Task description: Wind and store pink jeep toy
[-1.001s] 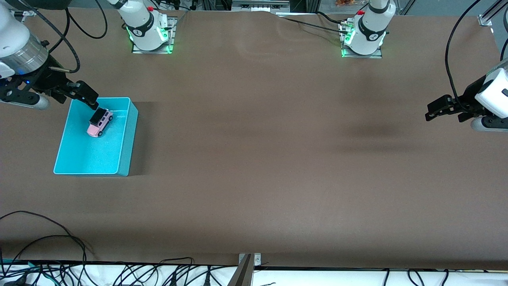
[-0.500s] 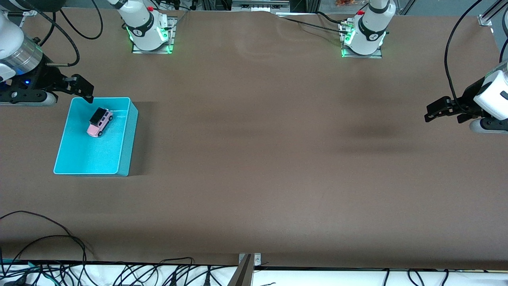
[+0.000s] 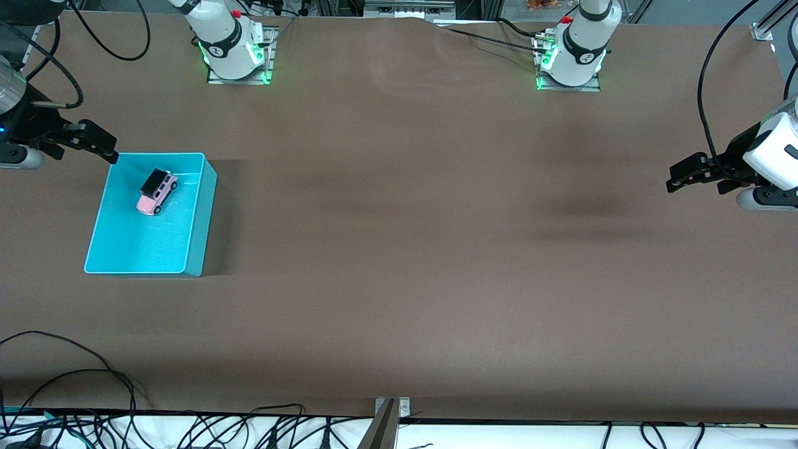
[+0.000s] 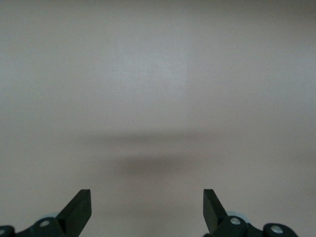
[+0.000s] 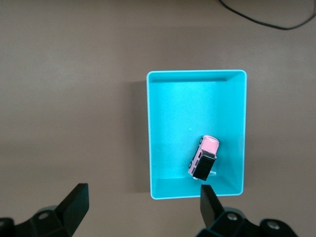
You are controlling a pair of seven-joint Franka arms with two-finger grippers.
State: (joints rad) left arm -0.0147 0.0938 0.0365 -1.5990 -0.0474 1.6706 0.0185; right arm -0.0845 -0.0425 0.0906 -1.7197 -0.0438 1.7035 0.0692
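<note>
The pink jeep toy [image 3: 156,192], pale pink with a black roof, lies inside the turquoise bin [image 3: 199,212] near the bin's end closest to the robot bases; it also shows in the right wrist view [image 5: 204,162] within the bin [image 5: 163,143]. My right gripper [image 3: 106,148] is open and empty, up in the air over the bin's corner nearest the right arm's end of the table; its own view [image 5: 143,202] shows the jaws wide apart. My left gripper [image 3: 673,178] is open and empty over bare table at the left arm's end [image 4: 147,205].
The brown table top [image 3: 399,249] stretches between the bin and the left gripper. Black cables [image 3: 75,386] lie along the table edge nearest the front camera. The arm bases [image 3: 234,50] stand at the edge farthest from the front camera.
My right gripper has drawn back from above the jeep toward the right arm's end of the table, empty. The jeep stays in the bin. The left arm has barely moved.
</note>
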